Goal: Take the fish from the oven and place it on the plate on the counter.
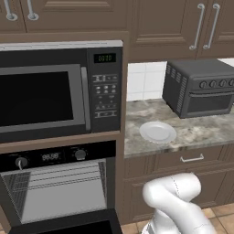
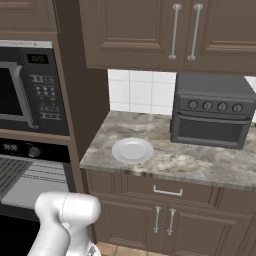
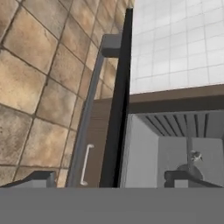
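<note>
The black, glass-fronted oven (image 1: 59, 187) is seen with its door dropped open, wire racks exposed. The mottled stone counter (image 1: 201, 130) carries the round white plate (image 1: 157, 132). The gripper (image 3: 111, 178) is spread wide astride the door edge, the silver bar handle (image 3: 89, 109) just beside it. The fish cannot be made out.
</note>
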